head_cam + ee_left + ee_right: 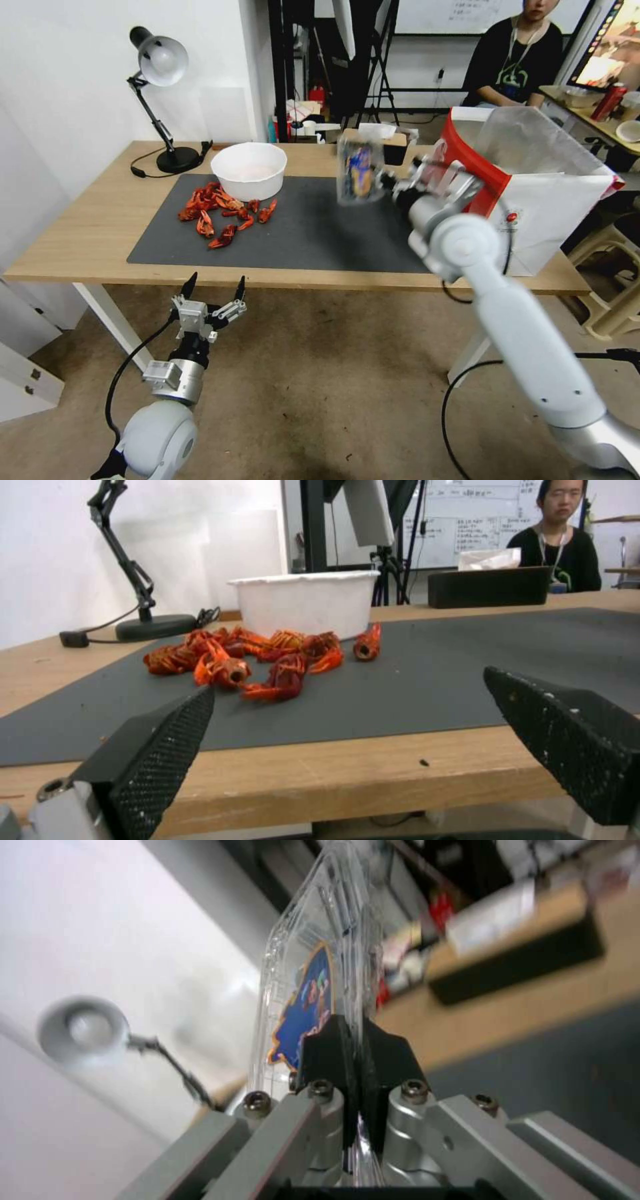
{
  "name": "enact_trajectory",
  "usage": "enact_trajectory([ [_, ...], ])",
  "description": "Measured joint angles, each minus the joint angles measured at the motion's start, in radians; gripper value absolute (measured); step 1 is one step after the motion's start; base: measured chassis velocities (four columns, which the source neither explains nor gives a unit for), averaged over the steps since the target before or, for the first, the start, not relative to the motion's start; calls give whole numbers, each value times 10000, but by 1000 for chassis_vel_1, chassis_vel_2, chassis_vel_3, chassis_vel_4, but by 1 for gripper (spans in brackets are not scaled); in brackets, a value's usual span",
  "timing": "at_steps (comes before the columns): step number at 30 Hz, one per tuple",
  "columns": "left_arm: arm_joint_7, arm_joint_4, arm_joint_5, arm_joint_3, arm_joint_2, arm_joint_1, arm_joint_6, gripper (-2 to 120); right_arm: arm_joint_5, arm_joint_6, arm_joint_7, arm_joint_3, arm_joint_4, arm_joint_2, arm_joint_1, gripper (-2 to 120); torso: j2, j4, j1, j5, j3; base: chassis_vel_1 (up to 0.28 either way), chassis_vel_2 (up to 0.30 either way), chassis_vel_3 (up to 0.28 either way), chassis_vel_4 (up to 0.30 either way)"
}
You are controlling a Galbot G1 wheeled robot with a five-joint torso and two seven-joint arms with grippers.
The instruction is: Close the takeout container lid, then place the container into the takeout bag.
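- Head view: the takeout container (360, 170) is held on edge above the tabletop (93, 227) by the right tool (393, 185), just left of the takeout bag (553, 220). The left tool (215, 288) is parked low, near the tabletop's near edge, fingers spread and empty.
- Left wrist view: crayfish (267, 655) are seen before a white bowl (307, 600).
- Right wrist view: the black pads (333, 1050) are clamped on the clear shell's thin rim. It is judged light, slick and easily crushed; a hold across the rim, as here, seems fitting.

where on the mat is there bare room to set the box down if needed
The dark mat is bare from the crayfish pile across to the takeout bag, below the takeout container held up in the right claw. It is crowded at the far left corner, where the white bowl and crayfish sit together.
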Motion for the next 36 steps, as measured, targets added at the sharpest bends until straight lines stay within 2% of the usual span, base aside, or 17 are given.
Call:
enact_trajectory([
  [3,-11,-7,4,2,14,-28,28,100,243,-288,436,945,659,-551,443,0,1,1,0,1,0,0,0,0,0],
  [5,-11,-8,7,2,14,-29,30,100,279,-348,501,1078,713,-627,486,0,0,1,0,2,0,0,0,0,0],
  [8,-15,-17,33,6,6,-26,35,100,303,-820,1056,2084,942,-1411,734,0,2,-2,-1,1,-1,0,0,0,0],
  [9,-15,-17,33,6,6,-26,35,100,303,-820,1056,2084,942,-1411,734,0,2,-2,-1,1,-1,0,0,0,0],
  [12,-18,-45,91,61,-35,-53,39,100,251,-1147,1506,3334,883,-2290,410,0,3,-3,-1,4,-1,0,0,0,0],
  [17,-19,-80,129,116,-64,-78,67,100,267,-1364,1525,4305,909,-2583,-554,0,2,0,-1,2,-1,0,0,0,0],
  [21,-19,-95,143,142,-71,-90,95,100,155,-1552,1488,4603,936,-2590,-1286,0,2,-3,-2,4,0,0,0,0,0],
  [24,-19,-116,151,162,-65,-98,122,100,-33,-1619,1416,4765,964,-2397,-1871,11,2,-1,-2,4,-1,0,0,0,0],
  [25,-19,-116,151,162,-65,-98,122,100,-33,-1619,1416,4765,964,-2397,-1871,11,2,-1,-2,4,-1,0,0,0,0],
  [28,-19,-139,154,179,-59,-105,157,100,-69,-1620,1394,4826,981,-2305,-1978,24,2,1,-2,-1,-1,0,0,0,0],
  [29,-19,-139,154,179,-59,-105,157,100,-69,-1620,1394,4826,981,-2305,-1978,24,2,1,-2,-1,-1,0,0,0,0],
  [32,-20,-168,156,191,-73,-112,182,100,-44,-1602,1362,4860,1005,-2352,-1913,39,2,0,-2,1,0,0,0,0,0],
  [35,-22,-168,156,191,-76,-114,184,100,1,-1546,1334,4876,1012,-2366,-1858,44,2,0,-1,1,0,0,0,0,0],
  [36,-29,-168,156,190,-75,-122,185,100,281,-872,812,4929,1128,-2395,-1697,54,1,0,-1,0,0,0,0,0,0],
])
